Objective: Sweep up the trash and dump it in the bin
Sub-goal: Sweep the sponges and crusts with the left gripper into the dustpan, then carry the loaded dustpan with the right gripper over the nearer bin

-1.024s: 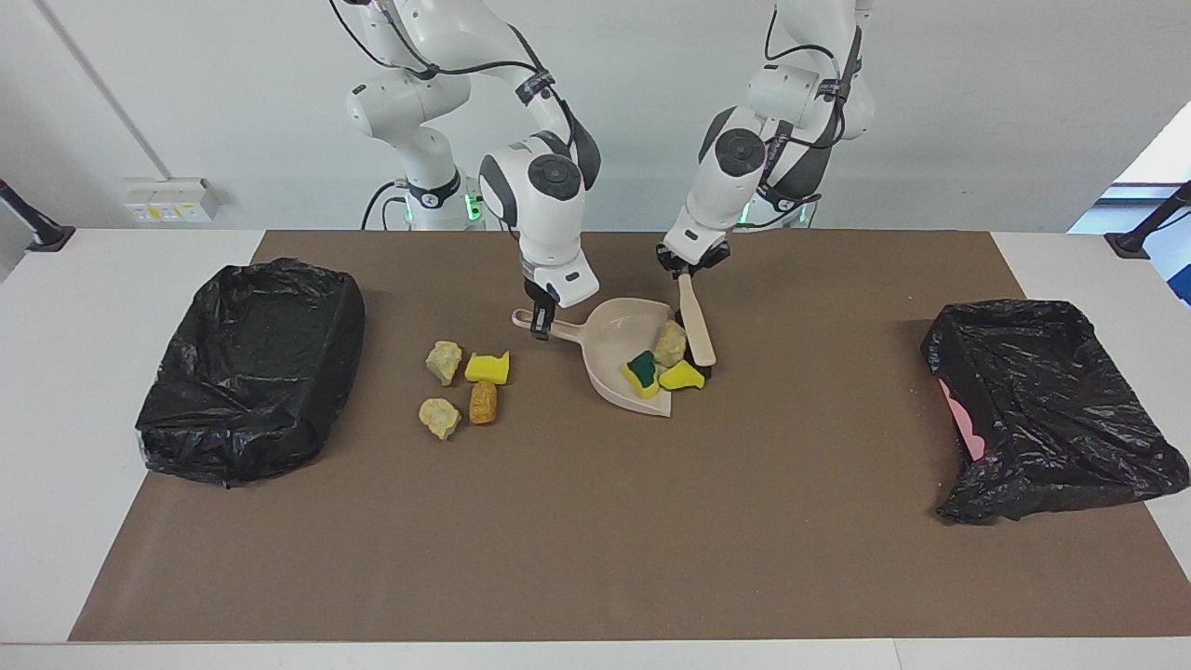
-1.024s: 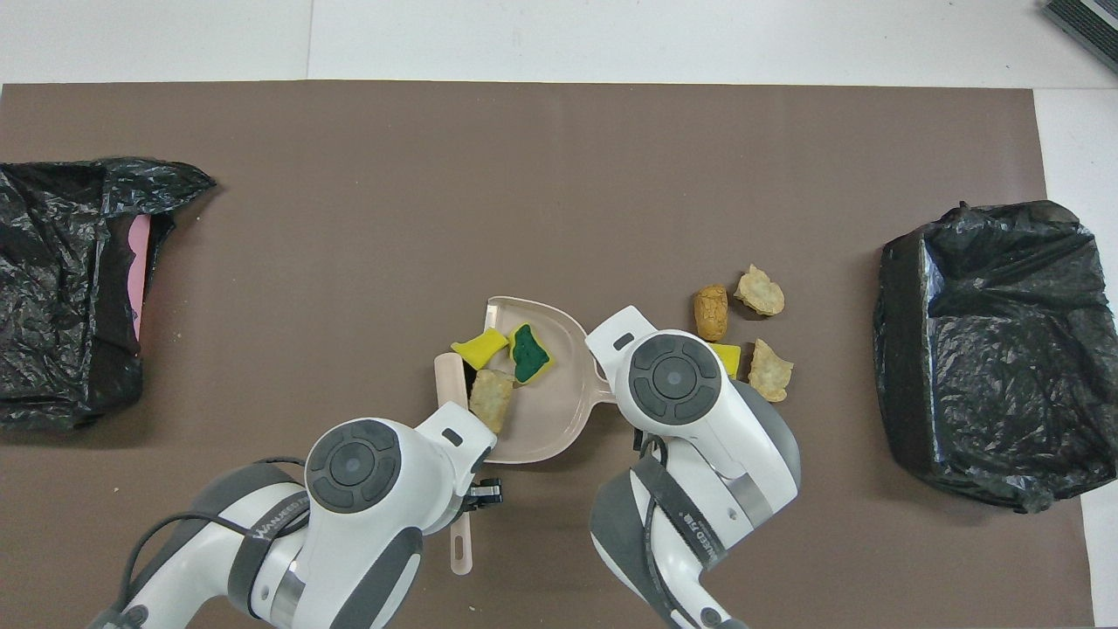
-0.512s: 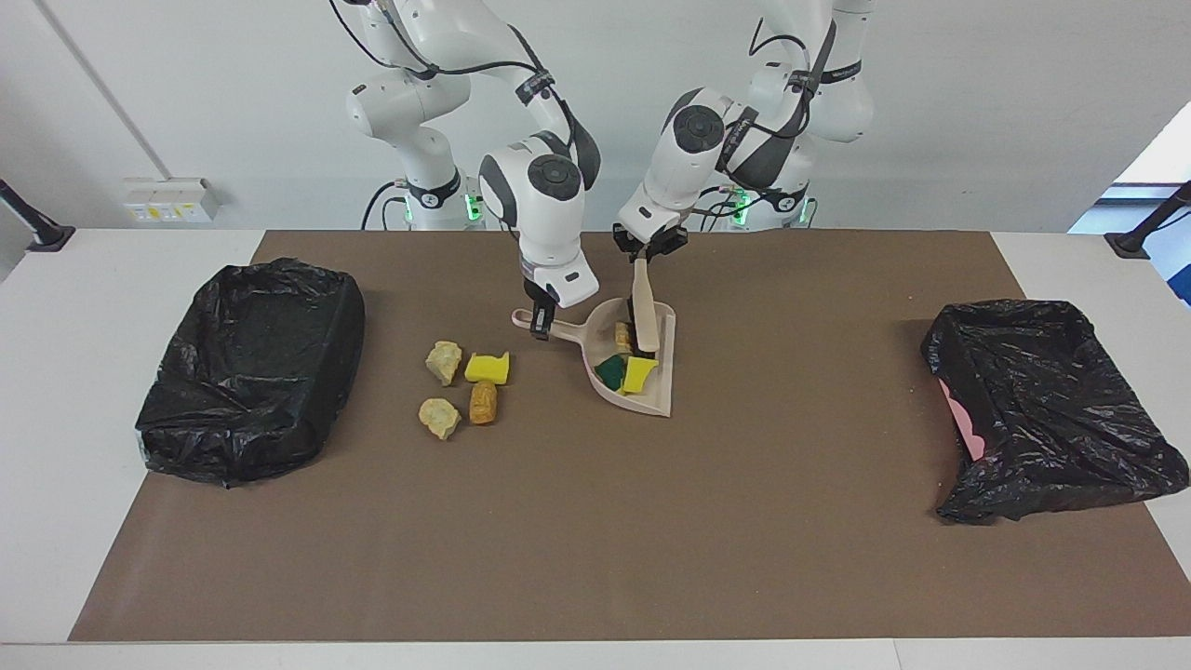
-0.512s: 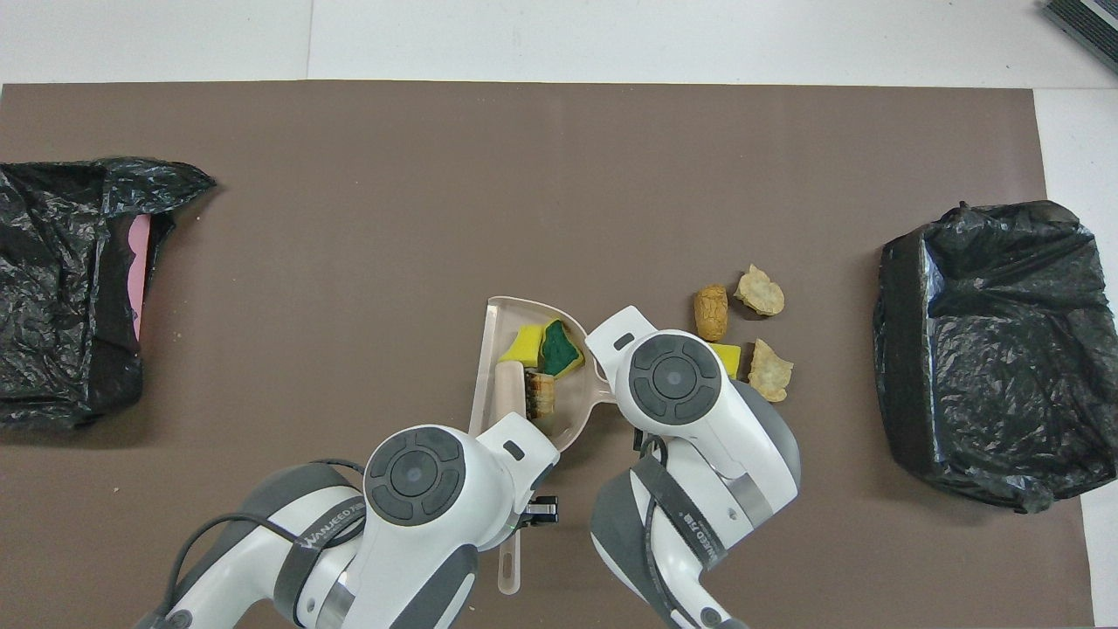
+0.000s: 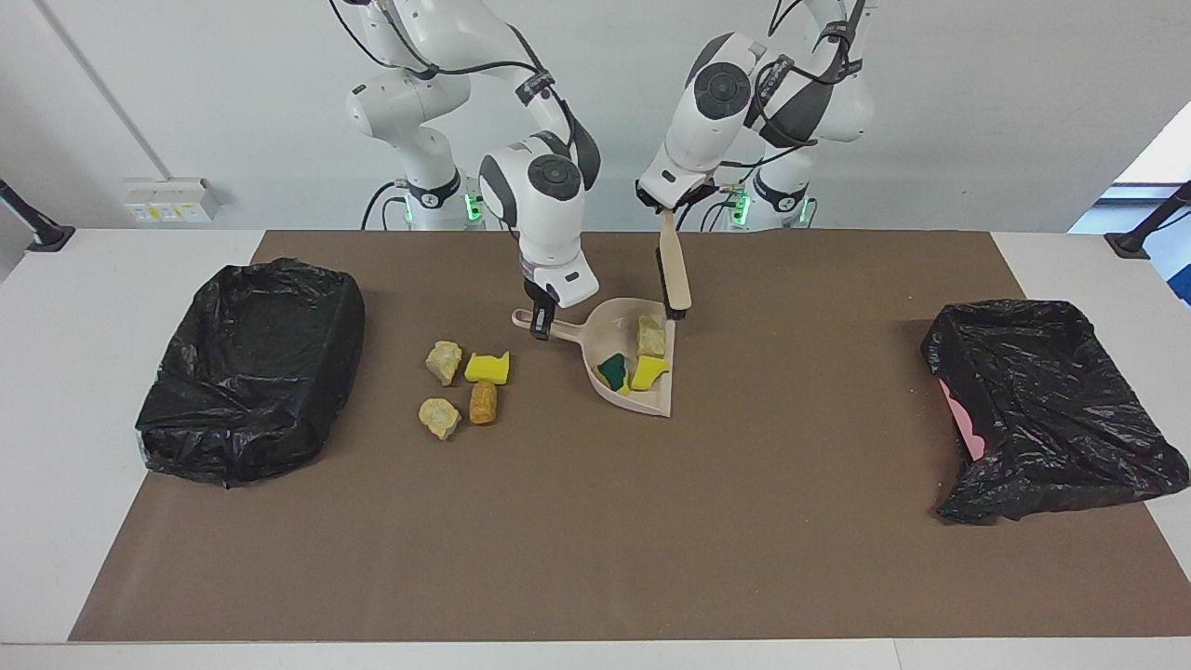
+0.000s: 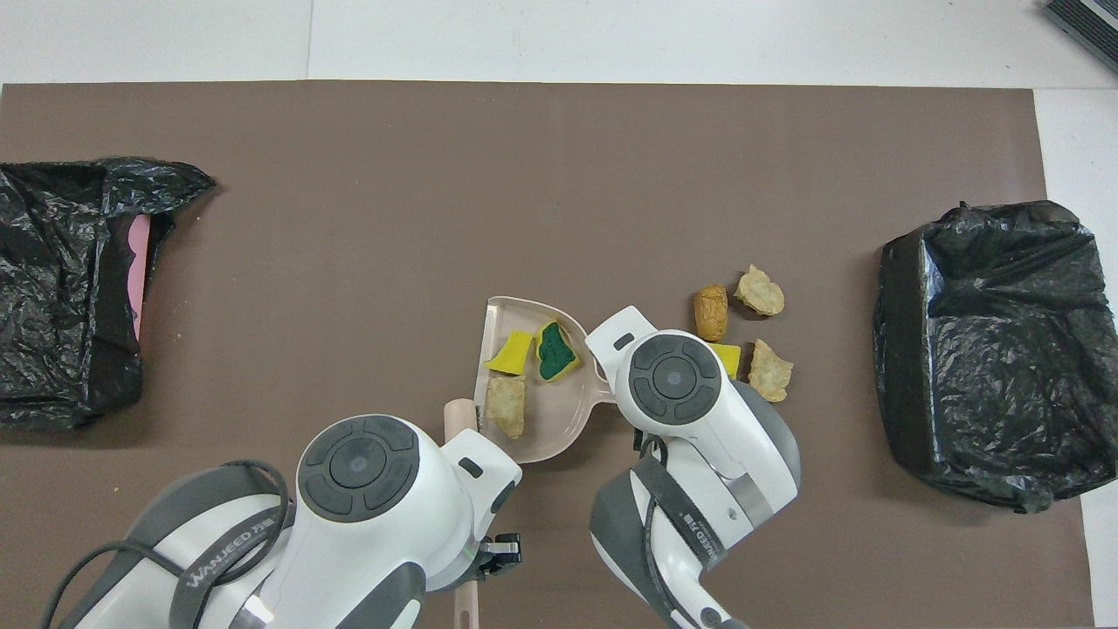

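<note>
1. Your right gripper (image 5: 542, 328) is down at the table, its fingers clamped on the handle of the beige dustpan (image 5: 622, 328), which rests on the brown mat (image 5: 595, 521) with its open mouth toward the left arm's end.
2. Your left gripper (image 5: 666, 207) is raised, its fingers shut tight on the handle of the brush (image 5: 673, 270); the brush is held nearly level, its dark bristle end just above the dustpan's open edge, at the corner nearest the robots.
3. Three pieces of trash lie inside the pan: a pale beige lump (image 5: 650, 336), a plain yellow sponge bit (image 5: 648, 371) and a green-backed sponge bit (image 5: 612, 370).
4. Four more pieces sit on the mat beside the pan's handle, toward the right arm's end: two beige lumps (image 5: 444, 361) (image 5: 438, 416), a yellow sponge piece (image 5: 488, 368) and an orange-brown stub (image 5: 483, 402).
5. From overhead, your right arm's wrist covers most of that yellow sponge piece (image 6: 726, 357) and the pan's handle.
6. A black-bagged bin (image 5: 251, 368) stands at the right arm's end, just past the loose pieces.
7. A second black-bagged bin (image 5: 1047, 405) stands at the left arm's end, pink showing at its side, with open mat between it and the pan.
</note>
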### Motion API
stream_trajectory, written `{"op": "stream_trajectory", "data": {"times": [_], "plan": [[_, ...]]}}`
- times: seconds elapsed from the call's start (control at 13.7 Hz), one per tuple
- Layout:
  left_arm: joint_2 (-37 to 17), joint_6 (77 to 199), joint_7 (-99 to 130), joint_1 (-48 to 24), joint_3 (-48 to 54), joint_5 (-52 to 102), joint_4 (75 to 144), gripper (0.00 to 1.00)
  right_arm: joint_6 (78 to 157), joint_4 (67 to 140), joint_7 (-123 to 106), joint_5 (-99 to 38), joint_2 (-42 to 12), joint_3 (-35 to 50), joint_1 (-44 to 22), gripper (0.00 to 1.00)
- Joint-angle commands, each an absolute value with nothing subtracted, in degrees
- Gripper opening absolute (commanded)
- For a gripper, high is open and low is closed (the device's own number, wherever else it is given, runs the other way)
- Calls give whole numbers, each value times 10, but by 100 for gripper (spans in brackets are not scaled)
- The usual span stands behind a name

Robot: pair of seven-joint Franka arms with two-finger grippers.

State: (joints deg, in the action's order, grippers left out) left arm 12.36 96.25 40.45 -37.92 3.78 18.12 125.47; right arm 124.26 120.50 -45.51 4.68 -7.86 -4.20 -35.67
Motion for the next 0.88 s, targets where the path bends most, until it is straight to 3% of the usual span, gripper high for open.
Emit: {"op": "stream_trajectory", "data": {"times": [0.0,0.29,0.8], "plan": [[160,957,455,-383,46,173,1294,0,1244,1209,-437,62,-76,-41,-346,0],[210,992,464,-384,93,172,1369,0,1198,1191,-445,60,-41,-40,-300,0],[188,1214,512,-390,210,171,1454,0,1126,1169,-566,53,72,-44,-144,0]]}}
